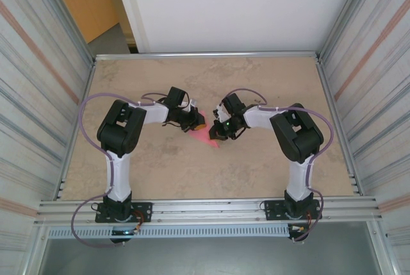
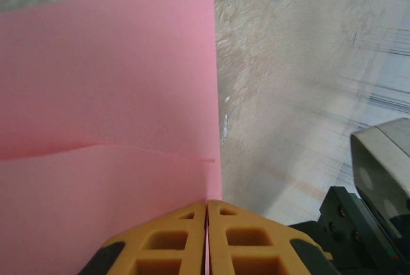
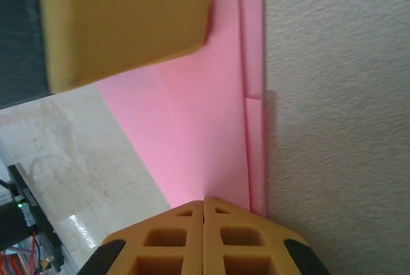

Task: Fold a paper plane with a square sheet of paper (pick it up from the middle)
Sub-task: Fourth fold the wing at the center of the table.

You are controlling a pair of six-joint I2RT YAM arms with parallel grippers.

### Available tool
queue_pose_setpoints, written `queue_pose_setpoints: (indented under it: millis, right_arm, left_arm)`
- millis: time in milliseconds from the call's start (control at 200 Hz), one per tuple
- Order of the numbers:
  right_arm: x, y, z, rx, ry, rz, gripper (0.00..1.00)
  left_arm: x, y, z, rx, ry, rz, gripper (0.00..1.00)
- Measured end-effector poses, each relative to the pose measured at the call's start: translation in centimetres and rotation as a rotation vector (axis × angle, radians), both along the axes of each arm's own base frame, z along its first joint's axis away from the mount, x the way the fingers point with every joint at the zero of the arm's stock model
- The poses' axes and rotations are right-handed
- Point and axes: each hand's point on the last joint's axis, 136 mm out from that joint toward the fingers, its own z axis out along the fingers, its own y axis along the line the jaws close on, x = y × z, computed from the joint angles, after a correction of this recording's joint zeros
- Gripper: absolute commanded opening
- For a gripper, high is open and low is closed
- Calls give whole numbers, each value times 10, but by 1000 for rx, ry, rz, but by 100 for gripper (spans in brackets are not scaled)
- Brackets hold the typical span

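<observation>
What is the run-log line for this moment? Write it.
left gripper: shut on pink paper | right gripper: shut on pink paper | paper: creased, at table centre

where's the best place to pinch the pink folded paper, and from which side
Pinch the pink folded paper at its layered edge, coming edge-on along the sheet's plane so one finger lands on each face. It is thin, with no bulk to wrap, and the stacked layers probably stiffen that edge. The left pincer and right pincer are each shut on an edge this way.
</observation>
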Motion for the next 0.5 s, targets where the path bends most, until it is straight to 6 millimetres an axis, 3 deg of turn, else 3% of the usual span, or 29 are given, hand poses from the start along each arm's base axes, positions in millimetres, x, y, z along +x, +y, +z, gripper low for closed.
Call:
queue_pose_setpoints:
  millis: [236, 501]
  right_arm:
    - [1, -2, -2, -4, 6, -6, 6]
    - [1, -3, -3, 18, 33, -7, 6]
  left_arm:
    - [-1, 1, 6, 23, -9, 1, 12]
    - [-5, 6, 42, -8, -163, -1, 14]
